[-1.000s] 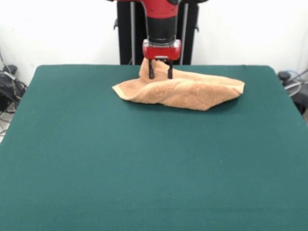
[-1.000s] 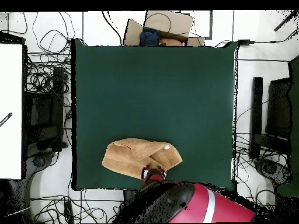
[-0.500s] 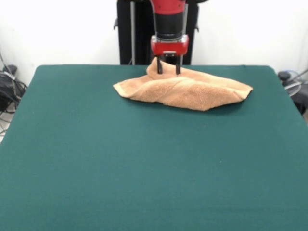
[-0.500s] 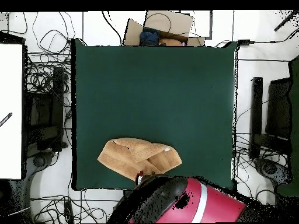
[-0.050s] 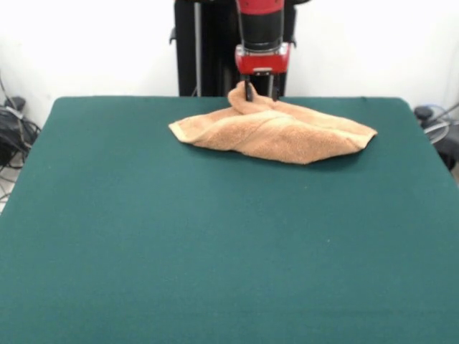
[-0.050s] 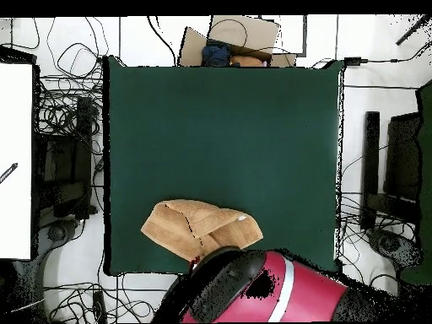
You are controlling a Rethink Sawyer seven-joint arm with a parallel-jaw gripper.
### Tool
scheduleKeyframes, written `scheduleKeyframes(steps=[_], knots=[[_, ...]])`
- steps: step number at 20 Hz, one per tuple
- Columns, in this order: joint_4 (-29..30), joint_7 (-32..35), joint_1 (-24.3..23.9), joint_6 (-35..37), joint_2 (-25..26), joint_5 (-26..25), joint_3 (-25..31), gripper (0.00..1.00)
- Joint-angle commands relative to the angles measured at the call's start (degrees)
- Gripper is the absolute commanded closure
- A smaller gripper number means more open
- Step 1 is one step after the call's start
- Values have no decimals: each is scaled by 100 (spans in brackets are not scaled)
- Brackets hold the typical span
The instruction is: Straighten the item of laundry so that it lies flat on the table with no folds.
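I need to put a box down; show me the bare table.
Bare: the green table from the towel to the near edge, plus strips beside the towel to both side edges. Crowded: the far edge, where the end effector pinches a raised towel fold.

Layout: towel at far tabletop edge, front view.
It is bunched right of centre, a raised fold pinched by the gripper above.

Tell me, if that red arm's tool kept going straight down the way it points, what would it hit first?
The tool points down at the towel, right at a raised fold near its far edge. It would meet that fold first, then probably the green table underneath.
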Motion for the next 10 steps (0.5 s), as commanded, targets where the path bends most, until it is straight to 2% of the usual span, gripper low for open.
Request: scheduleKeyframes(steps=[1, 7, 10], knots=[[-58, 1340, 175, -47, 494, 473, 307, 0], [-118, 1312, 198, -98, 536, 486, 367, 0], [-187, 1376, 115, -218, 760, 447, 450, 0]])
